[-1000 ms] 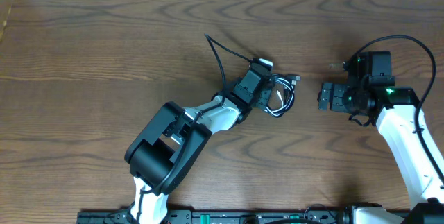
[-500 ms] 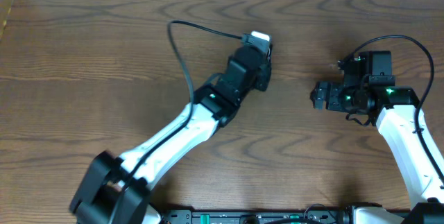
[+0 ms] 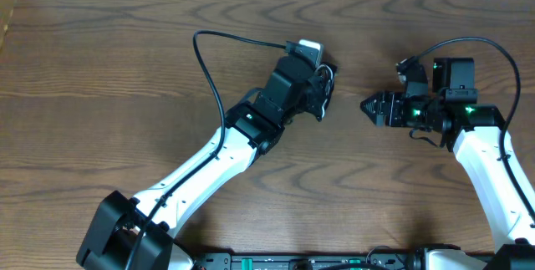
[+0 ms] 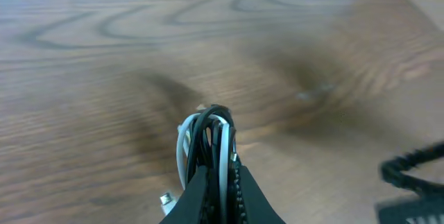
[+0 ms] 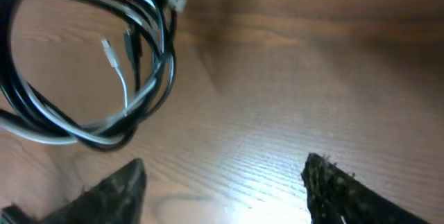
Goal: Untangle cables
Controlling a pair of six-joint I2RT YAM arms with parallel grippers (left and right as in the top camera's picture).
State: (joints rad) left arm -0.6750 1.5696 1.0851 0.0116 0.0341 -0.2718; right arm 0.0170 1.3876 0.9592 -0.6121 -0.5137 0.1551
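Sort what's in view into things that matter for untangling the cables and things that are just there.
Part of the job:
- cables, black and white, bunched in the shut left gripper
- right gripper, open, close to them

Just there:
- wooden table
- thick black wire on the left arm

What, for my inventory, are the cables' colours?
Black and white; the cables show best in right wrist view.

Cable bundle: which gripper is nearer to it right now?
Left. The left gripper is shut on the cable bundle, pinching it between its fingers; the right gripper is open, off to its right, apart from it.
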